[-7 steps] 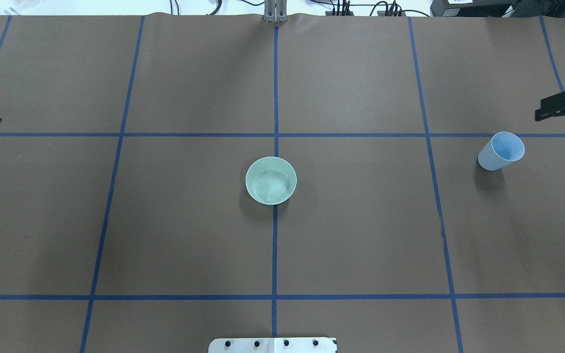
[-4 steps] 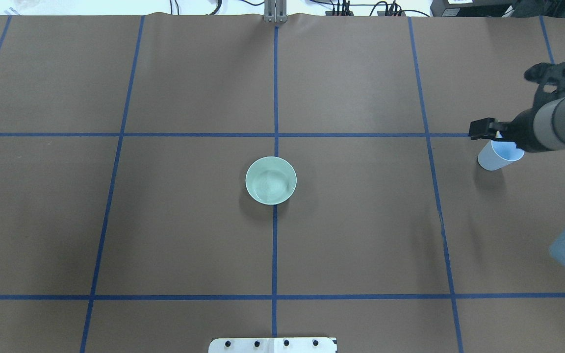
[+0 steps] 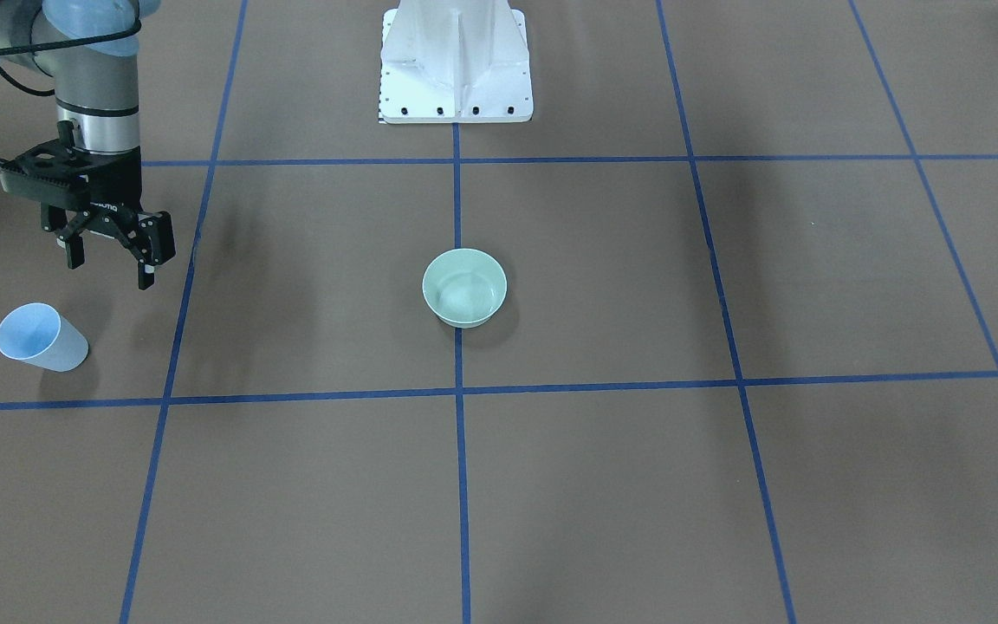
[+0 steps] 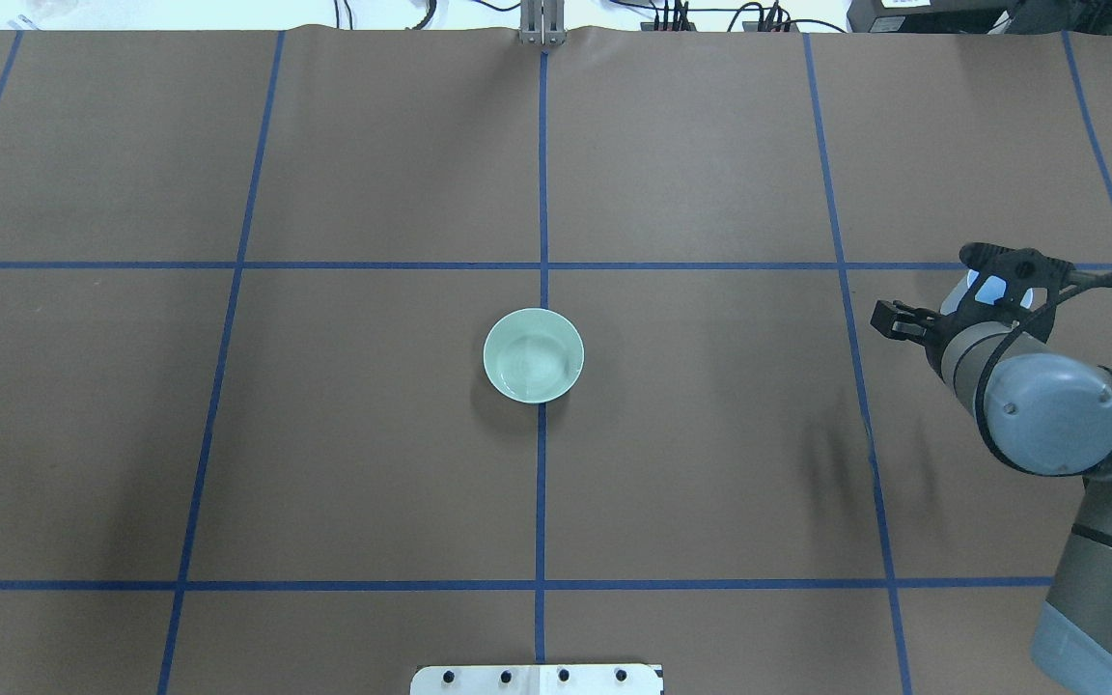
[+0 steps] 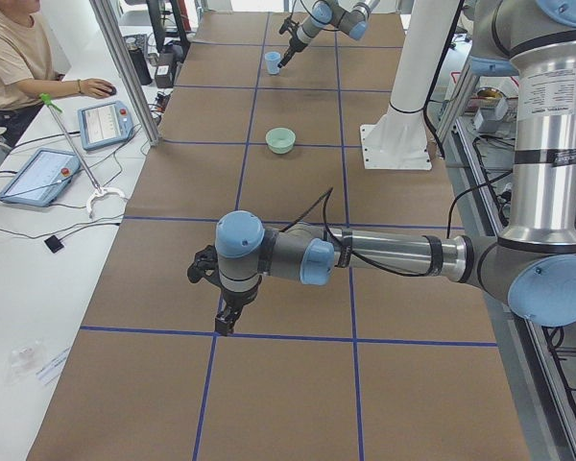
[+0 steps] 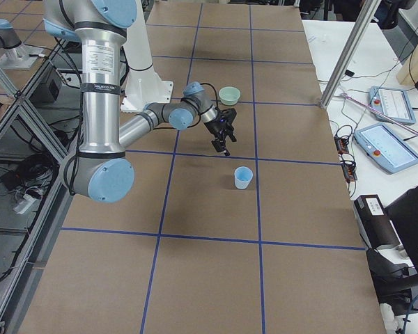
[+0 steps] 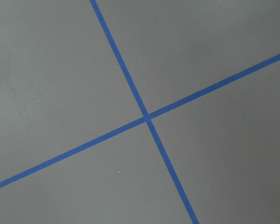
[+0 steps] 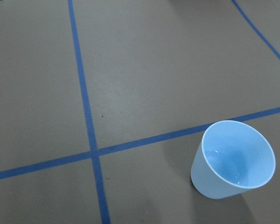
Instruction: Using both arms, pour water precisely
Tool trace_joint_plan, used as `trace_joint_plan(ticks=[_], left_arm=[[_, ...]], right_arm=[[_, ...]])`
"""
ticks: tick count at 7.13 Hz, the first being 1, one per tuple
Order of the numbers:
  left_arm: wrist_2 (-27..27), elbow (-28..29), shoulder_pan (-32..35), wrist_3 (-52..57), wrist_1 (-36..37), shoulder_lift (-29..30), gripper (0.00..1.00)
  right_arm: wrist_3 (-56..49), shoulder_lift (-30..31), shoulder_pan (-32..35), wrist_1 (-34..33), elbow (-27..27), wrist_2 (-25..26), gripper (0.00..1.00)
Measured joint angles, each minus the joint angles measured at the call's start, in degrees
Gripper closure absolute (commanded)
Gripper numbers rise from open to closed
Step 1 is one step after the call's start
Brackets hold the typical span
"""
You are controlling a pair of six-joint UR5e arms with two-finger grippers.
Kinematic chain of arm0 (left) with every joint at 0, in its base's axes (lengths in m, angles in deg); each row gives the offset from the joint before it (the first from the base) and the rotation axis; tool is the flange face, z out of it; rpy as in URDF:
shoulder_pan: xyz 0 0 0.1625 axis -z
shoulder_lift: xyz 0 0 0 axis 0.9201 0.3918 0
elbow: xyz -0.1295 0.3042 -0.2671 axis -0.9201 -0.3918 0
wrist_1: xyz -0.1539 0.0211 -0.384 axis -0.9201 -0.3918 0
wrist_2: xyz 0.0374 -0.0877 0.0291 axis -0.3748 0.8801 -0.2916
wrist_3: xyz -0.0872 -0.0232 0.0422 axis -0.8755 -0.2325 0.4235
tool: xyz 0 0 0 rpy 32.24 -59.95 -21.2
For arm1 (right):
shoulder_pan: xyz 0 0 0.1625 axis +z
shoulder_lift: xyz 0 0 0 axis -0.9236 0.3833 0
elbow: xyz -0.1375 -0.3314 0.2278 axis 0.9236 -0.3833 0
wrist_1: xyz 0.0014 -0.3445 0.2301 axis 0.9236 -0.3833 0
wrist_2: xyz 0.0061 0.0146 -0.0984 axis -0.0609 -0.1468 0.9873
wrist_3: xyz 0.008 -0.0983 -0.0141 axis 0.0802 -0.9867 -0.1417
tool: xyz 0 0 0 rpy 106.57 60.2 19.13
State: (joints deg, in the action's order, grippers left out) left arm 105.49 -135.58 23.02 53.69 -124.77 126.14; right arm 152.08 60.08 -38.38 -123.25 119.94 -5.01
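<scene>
While a mint-green bowl (image 3: 464, 288) is seen at the middle of the brown-papered table (image 3: 724, 485), out in front of the white pedestal (image 3: 456, 61), a pale blue cup (image 3: 40, 338) is shown standing upright well away from the bowl, toward the robot's right end. A faint glassy sheen, taken to be the water (image 8: 240, 178), can be made out low inside the cup. The right end effector (image 3: 111, 269) is held above the table on the bowl's side of the cup, near it but not touching, its fingers spread apart and pointed down with nothing between them. Far from the bowl on the opposite side, the left end effector (image 5: 226, 322) is pictured pointing down over a crossing of blue tape lines (image 7: 147, 116); its fingers are apart. Neither cup nor bowl is touched by either arm.
</scene>
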Motion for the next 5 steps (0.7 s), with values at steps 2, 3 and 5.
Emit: trace_joint_plan(ticks=[2, 3, 5], left_arm=[[0.06, -0.3, 0.04, 0.13, -0.06, -0.88, 0.0], [0.06, -0.38, 0.04, 0.15, -0.07, -1.01, 0.0], [0.07, -0.43, 0.04, 0.17, -0.07, -1.06, 0.0]], right_arm=[[8.22, 0.42, -2.67, 0.04, -6.27, 11.12, 0.01], [11.54, 0.32, -3.33, 0.05, -8.39, 14.34, 0.01], [15.74, -0.05, -4.17, 0.08, -11.21, 17.79, 0.01]])
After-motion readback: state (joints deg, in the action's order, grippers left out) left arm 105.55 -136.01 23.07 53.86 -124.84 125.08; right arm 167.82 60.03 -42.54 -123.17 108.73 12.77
